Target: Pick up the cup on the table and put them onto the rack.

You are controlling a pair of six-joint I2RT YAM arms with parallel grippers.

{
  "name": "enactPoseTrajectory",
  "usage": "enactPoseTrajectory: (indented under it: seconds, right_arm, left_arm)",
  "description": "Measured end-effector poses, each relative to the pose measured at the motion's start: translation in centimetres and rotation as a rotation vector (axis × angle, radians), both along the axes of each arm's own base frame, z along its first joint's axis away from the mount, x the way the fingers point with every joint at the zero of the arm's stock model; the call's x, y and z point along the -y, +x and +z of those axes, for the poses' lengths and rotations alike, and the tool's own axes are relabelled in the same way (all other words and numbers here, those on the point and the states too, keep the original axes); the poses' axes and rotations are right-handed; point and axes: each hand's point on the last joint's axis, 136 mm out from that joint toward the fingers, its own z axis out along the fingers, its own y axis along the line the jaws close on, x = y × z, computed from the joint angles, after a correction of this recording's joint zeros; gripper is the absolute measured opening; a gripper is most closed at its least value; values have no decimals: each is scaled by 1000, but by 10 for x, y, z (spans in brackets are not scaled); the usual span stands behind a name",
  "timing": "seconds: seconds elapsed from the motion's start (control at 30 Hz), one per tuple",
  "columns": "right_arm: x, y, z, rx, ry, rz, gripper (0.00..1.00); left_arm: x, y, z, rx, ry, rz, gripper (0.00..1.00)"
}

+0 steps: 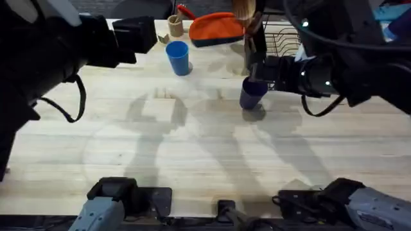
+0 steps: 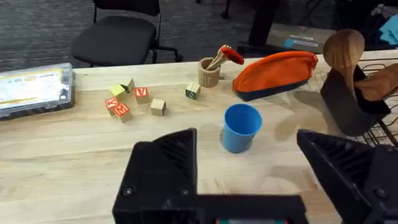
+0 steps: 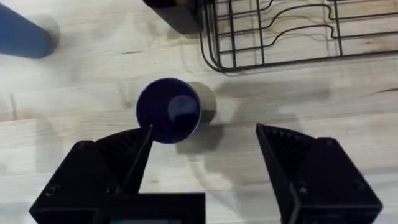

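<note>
navy cup: the dark navy cup [image 3: 168, 110] stands upright on the desk [image 1: 192, 147], mouth up, just short of the rack's near corner.
blue cup: the bright blue cup [image 2: 240, 127] stands upright too, well apart from the navy one, near the orange pouch [image 2: 275, 73] and the small tan wooden cup [image 2: 209, 72].
rack: the black wire rack [image 3: 280, 31] sits at the far right of the desk, a dark utensil holder [image 2: 351, 102] with wooden spoons at its end.
right hand: your right hand [image 3: 205, 146] is spread wide, and the navy cup sits against the one finger rather than centred, with a big gap to the other.
left hand: your left hand [image 2: 249, 168] is spread as well, hovering short of the blue cup, nothing held.
risk, off-centre grip: if you close now, the far finger likely sweeps the navy cup sideways before it clamps; a light tumbler could tip or skate away. centre it first.
risk, near finger: that finger looks to be at the rim already; dropping lower may push the cup over.
risk, rack corner: the wire corner and the holder are close, so a swing toward the rack could clip them.
risk, left approach: driving straight at the blue cup could shove it into the pouch.
risk, crowding: both arms work the far edge, so mind them crossing.
</note>
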Motion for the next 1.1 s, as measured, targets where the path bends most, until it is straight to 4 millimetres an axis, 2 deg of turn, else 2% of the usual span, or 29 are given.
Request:
enactPoseTrajectory:
  seconds: [0.57, 0.9, 1.1]
  right_arm:
    - [-2, 5, -27, -79, -41, -21, 994]
    - [-4, 8, -63, -182, -97, -37, 994]
    - [-5, 9, -74, -209, -112, -48, 974]
  left_arm:
    - [0, 0, 0, 0, 0, 0, 993]
    - [0, 0, 0, 0, 0, 0, 993]
    - [0, 0, 0, 0, 0, 0, 993]
